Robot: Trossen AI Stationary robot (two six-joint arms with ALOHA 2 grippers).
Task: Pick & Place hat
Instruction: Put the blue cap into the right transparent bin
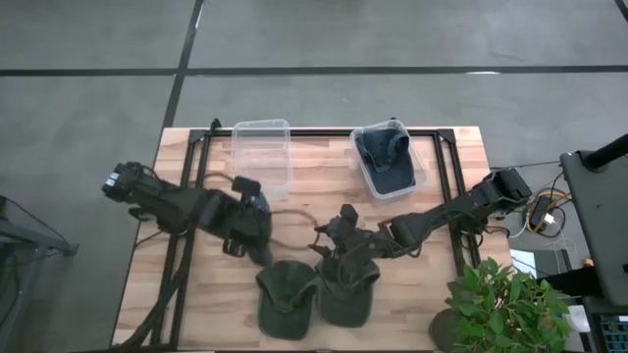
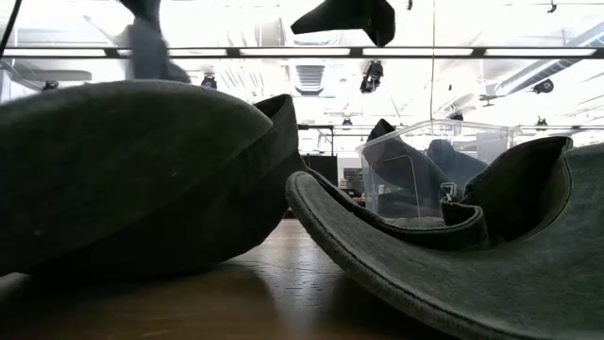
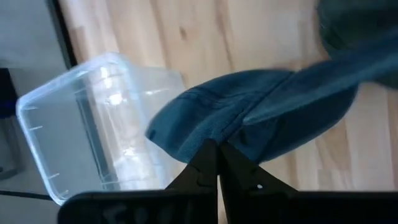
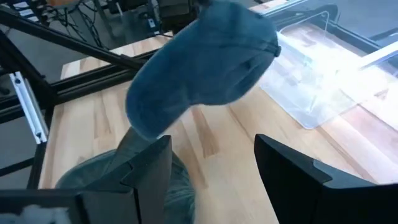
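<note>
My left gripper [image 3: 217, 163] is shut on a dark hat [image 3: 249, 118] and holds it in the air over the table's middle; the right wrist view shows this hat [image 4: 205, 62] clear of the wood. In the high view the left gripper [image 1: 253, 214] is near the empty clear bin [image 1: 263, 155]. Two more dark hats [image 1: 287, 296] [image 1: 348, 289] lie on the table by its near edge. My right gripper [image 4: 211, 174] is open and is held high above the table, pointing toward the held hat. A second clear bin [image 1: 388, 162] holds another dark hat. My left gripper pinches the hat between its two fingers at a fold of the fabric [image 3: 219, 135], coming from above. The hat is lifted clear of the table and spreads out below the fingertips.
The empty clear bin [image 3: 81, 124] stands at the table's far edge, left of the filled one. A dark frame rail [image 1: 196, 196] runs along the table's left and far sides. A potted plant [image 1: 500, 304] stands at the near right corner. Bare wood [image 1: 324, 186] lies between the bins and hats.
</note>
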